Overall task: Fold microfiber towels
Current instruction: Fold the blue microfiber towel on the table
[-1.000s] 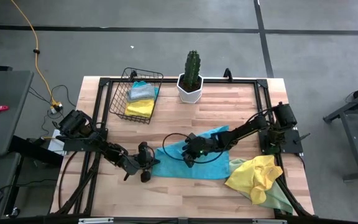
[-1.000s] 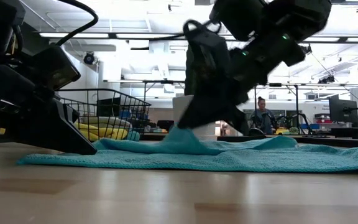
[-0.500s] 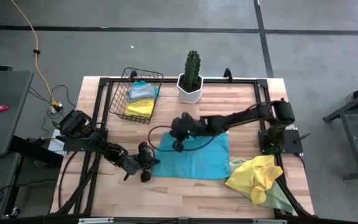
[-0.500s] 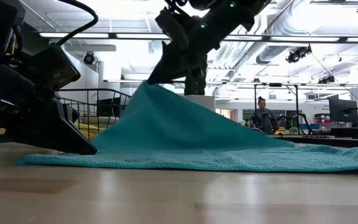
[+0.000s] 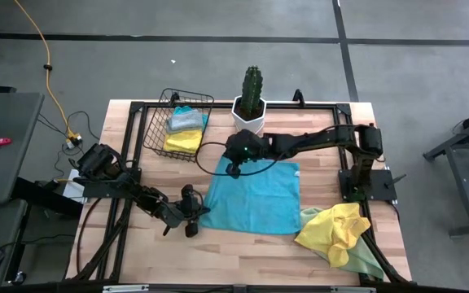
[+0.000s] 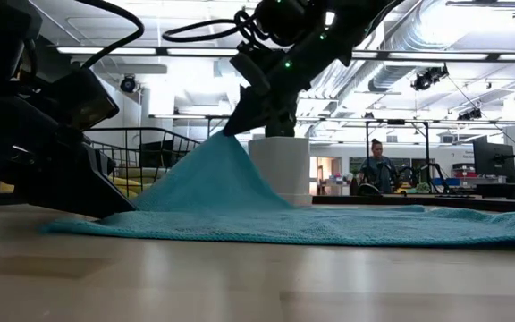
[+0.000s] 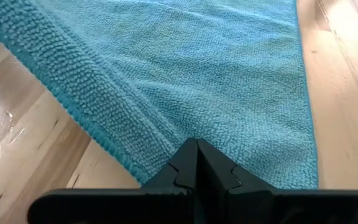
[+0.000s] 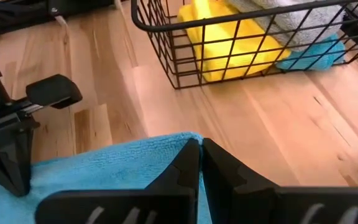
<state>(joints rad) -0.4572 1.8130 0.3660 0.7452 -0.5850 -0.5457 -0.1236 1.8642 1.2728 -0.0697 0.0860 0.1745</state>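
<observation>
turquoise towel (image 5: pixel 255 198) lay spread on the wooden worktop (image 5: pixel 243 252). right hand (image 5: pixel 233 170) pinched its far corner near the wire basket (image 5: pixel 155 133), lifted. left hand (image 5: pixel 191 224) clamped the near corner down flat.

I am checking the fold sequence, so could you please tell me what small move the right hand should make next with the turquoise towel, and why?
Probably lower the lifted corner to the table and let go. The right hand is shut on the turquoise towel's far left corner, raised in a peak, while the left hand pins the near left corner. From above the towel already looks spread square, so it seems ready to lie flat.
</observation>
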